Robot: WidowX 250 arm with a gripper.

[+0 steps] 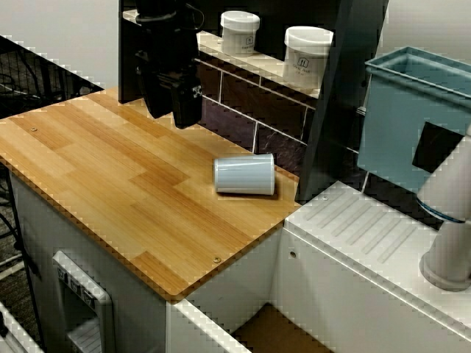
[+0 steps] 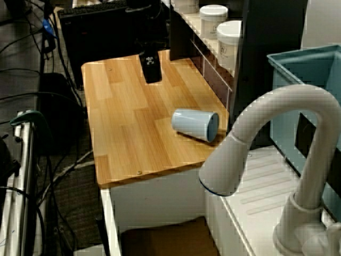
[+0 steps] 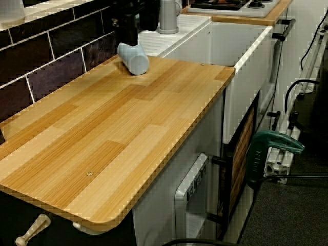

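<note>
Kitchen counter, seen from above: a pale blue cup [image 1: 244, 175] lies on its side on the wooden counter [image 1: 110, 176], near the counter's sink end and close to its tiled back wall, mouth turned toward the sink. The black gripper [image 1: 185, 118] hangs over the middle of the counter, well apart from the cup and holding nothing. Its fingers merge with the dark panel behind, but they are wide open. Its upper part is cut off by the frame. Three white jars [image 1: 307, 56] stand on the shelf behind the counter.
</note>
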